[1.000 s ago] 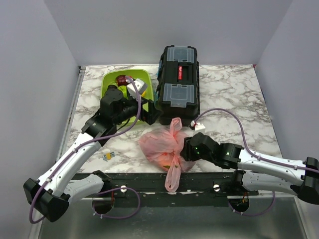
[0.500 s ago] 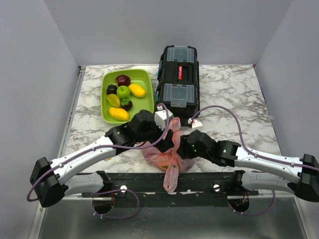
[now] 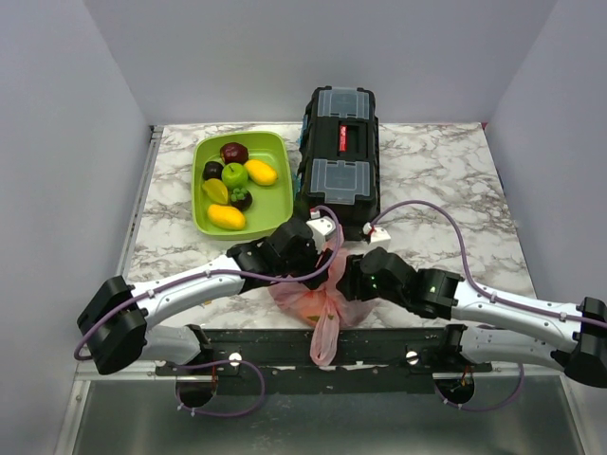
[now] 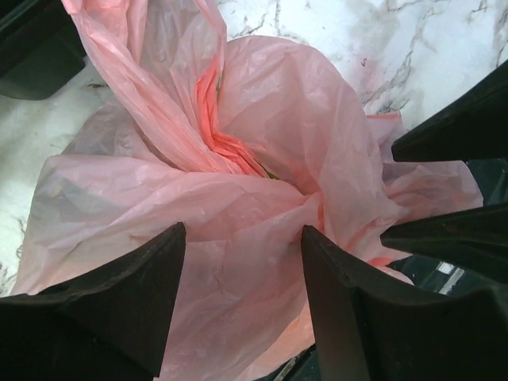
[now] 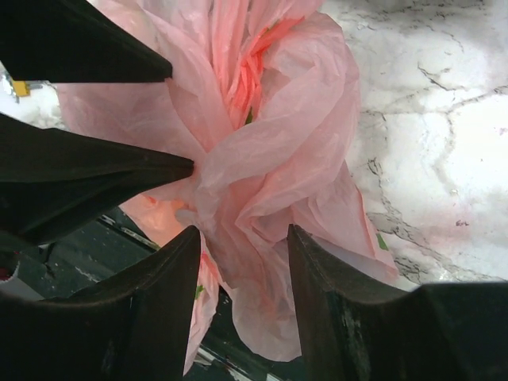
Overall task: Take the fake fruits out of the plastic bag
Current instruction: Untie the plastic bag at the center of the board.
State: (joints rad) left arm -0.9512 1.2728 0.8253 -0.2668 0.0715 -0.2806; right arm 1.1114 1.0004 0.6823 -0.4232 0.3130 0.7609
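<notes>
The pink plastic bag (image 3: 318, 292) lies crumpled at the table's near edge, one loop handle hanging over the front rail. The fake fruits inside are hidden; only a faint orange tint shows through the plastic. My left gripper (image 3: 317, 258) is open at the bag's middle. In the left wrist view its fingers straddle a fold of the bag (image 4: 238, 159). My right gripper (image 3: 347, 282) is open at the bag's right side. In the right wrist view its fingers straddle bunched plastic (image 5: 262, 143). The two grippers' fingertips almost meet over the bag.
A lime-green tray (image 3: 275, 152) with several fruits stands at the back left. A black toolbox (image 3: 339, 152) stands just behind the bag. The black front rail (image 3: 285, 343) runs under the hanging handle. A white camera housing sits on my right gripper.
My left arm has swung from over the green tray down to the bag's middle, its jaws now around the plastic. The right gripper has stayed at the bag.
</notes>
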